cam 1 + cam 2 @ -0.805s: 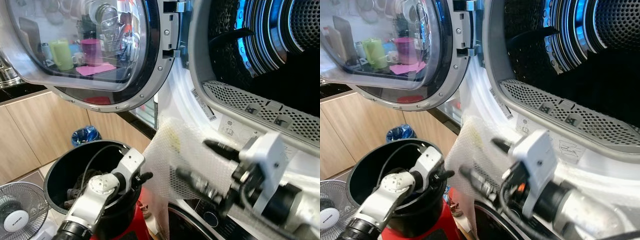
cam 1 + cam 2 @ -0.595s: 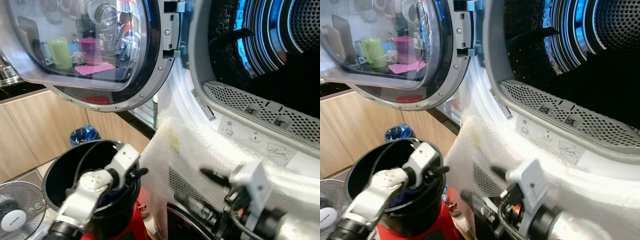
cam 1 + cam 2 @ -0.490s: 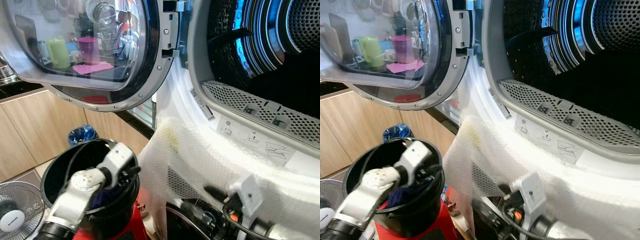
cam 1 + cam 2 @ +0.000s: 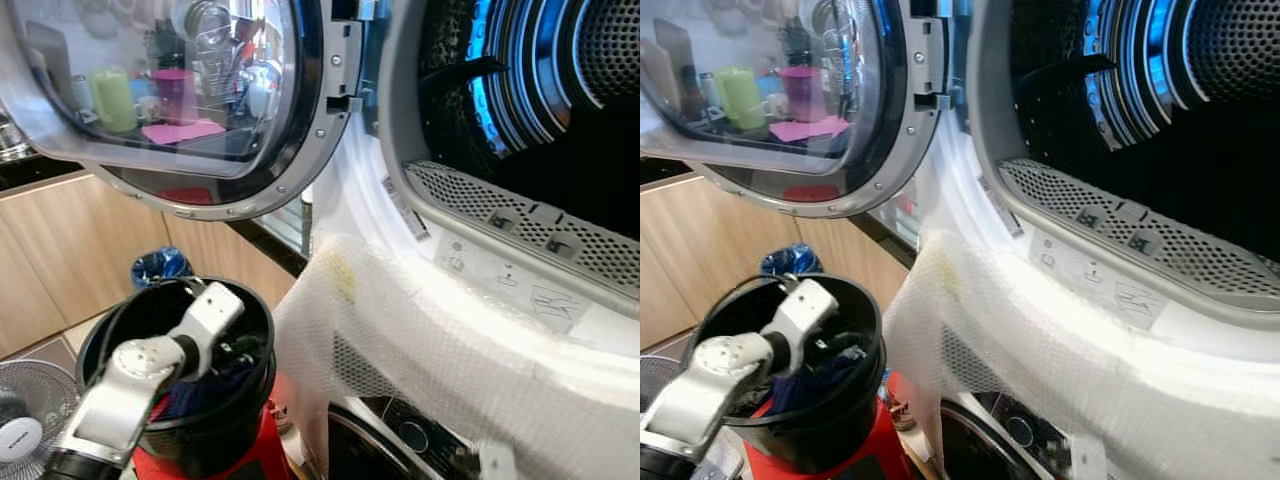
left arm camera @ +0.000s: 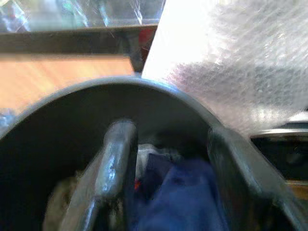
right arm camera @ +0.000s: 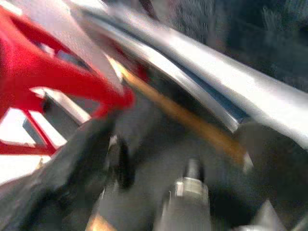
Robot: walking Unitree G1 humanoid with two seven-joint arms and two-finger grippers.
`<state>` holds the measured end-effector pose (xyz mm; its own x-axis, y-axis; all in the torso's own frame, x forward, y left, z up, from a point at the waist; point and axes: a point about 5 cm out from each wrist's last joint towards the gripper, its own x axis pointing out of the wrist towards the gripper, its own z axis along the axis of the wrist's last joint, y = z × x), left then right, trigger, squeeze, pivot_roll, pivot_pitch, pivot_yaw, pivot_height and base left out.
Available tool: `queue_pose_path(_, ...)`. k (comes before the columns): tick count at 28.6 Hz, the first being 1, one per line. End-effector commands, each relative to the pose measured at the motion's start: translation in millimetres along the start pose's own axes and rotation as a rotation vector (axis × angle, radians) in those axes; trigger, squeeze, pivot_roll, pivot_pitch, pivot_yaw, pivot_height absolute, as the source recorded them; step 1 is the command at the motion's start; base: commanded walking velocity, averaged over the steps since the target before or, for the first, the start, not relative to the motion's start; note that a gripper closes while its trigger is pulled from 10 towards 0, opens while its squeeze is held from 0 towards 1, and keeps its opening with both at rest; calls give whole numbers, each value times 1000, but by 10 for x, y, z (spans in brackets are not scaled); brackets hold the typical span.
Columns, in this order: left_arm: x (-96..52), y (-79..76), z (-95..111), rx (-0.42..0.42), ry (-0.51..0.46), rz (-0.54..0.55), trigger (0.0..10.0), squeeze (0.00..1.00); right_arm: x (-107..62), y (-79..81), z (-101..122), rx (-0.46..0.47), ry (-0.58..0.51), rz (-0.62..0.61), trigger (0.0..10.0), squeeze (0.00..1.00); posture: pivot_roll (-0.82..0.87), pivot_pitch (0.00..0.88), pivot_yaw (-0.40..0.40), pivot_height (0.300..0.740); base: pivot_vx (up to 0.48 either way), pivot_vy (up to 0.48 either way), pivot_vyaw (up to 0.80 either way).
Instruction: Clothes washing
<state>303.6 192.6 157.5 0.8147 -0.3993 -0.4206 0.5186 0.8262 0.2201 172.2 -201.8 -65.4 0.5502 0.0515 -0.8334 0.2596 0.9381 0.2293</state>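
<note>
one black bucket is seen below one open drum door. the left pincer is lowered inside the bucket, fingers spread apart and released, with one dark blue garment lying between them. one sheet of bubble wrap is draped over the machine's front. the right pincer's state cannot be told.

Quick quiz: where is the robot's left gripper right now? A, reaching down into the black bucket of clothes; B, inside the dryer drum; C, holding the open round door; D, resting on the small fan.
A: the left gripper reaches into the black bucket, its fingers open over a dark blue garment.
</note>
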Motion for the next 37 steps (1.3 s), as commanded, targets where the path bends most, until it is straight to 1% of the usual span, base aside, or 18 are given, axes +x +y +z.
queue_pose_path(1, -70, 21, 97, -31, -14, -31, 10000, 0, 41, -85, -88, 46, 18, -85, 10000, 0, 273, 19, -57, 740, 0, 0, 0)
queue_pose_path(3, -105, 30, 102, -15, 1, -41, 10000, 0, 76, -103, -143, 20, 38, -123, 10000, 0, 282, 17, -57, 740, 0, 0, 0)
queue_pose_path(4, -136, 56, 89, -16, 24, -40, 10000, 1000, 93, -84, -184, 8, 55, -128, 10000, 0, 292, 14, -58, 740, 0, 0, 0)
queue_pose_path(7, -249, 185, -24, 19, 142, -5, 10000, 1000, 150, -10, -274, 10, 89, -158, 10000, 0, 304, 9, -58, 740, 0, 0, 0)
queue_pose_path(11, -278, 263, -184, 19, 223, 42, 10000, 1000, 176, 24, -262, 54, 76, -185, 10000, 0, 322, 0, -58, 740, 0, 0, 0)
queue_pose_path(12, -280, 272, -233, -10, 238, 56, 10000, 1000, 183, 28, -257, 68, 73, -198, 10000, 0, 324, 0, -59, 740, 0, 0, 0)
queue_pose_path(14, -267, 260, -284, -22, 254, 57, 10000, 1000, 192, 48, -238, 58, 63, -193, 10000, 0, 324, 0, -59, 740, 0, 0, 0)
queue_pose_path(16, -226, 200, -362, -46, 260, 39, 10000, 1000, 195, 43, -233, 39, 57, -201, 10000, 0, 323, 0, -61, 740, 0, 0, 0)
queue_pose_path(19, -195, 162, -385, -66, 248, 27, 10000, 1000, 194, 34, -231, 25, 57, -206, 10000, 0, 323, 0, -61, 740, 0, 0, 0)
queue_pose_path(21, -117, 89, -380, -89, 192, 25, 10000, 1000, 184, -34, -211, 23, 38, -222, 10000, 0, 314, 2, -63, 740, 0, 0, 0)
queue_pose_path(23, -107, 77, -361, -89, 173, 22, 10000, 1000, 182, -43, -207, 20, 34, -225, 10000, 0, 314, 2, -63, 740, 0, 0, 0)
queue_pose_path(25, -76, 54, -252, -160, 77, 19, 10000, 1000, 179, -69, -159, 47, -3, -230, 10000, 0, 306, 17, -67, 740, 0, 0, 0)
queue_pose_path(27, -75, 43, -209, -208, 38, 14, 10000, 1000, 176, -83, -143, 53, -16, -232, 10000, 0, 304, 17, -68, 740, 0, 0, 0)
queue_pose_path(29, -101, 18, -122, -266, -42, -19, 10000, 1000, 172, -97, -136, 51, -25, -228, 10000, 0, 305, 24, -69, 740, 0, 0, 0)
queue_pose_path(32, -112, 37, -128, -279, -46, 22, 10000, 1000, 171, -104, -137, 51, -27, -224, 10000, 0, 306, 31, -69, 740, 0, 0, 0)
queue_pose_path(34, -113, 59, -176, -309, -22, 74, 10000, 1000, 169, -109, -142, 46, -26, -222, 10000, 0, 308, 35, -71, 740, 0, 0, 0)
queue_pose_path(35, -117, 109, -227, -355, 3, 158, 10000, 1000, 169, -110, -144, 47, -26, -218, 10000, 0, 308, 36, -71, 740, 0, 0, 0)
queue_pose_path(37, -120, 125, -241, -374, 7, 186, 10000, 1000, 169, -110, -144, 45, -27, -216, 10000, 0, 310, 38, -73, 740, 0, 0, 0)
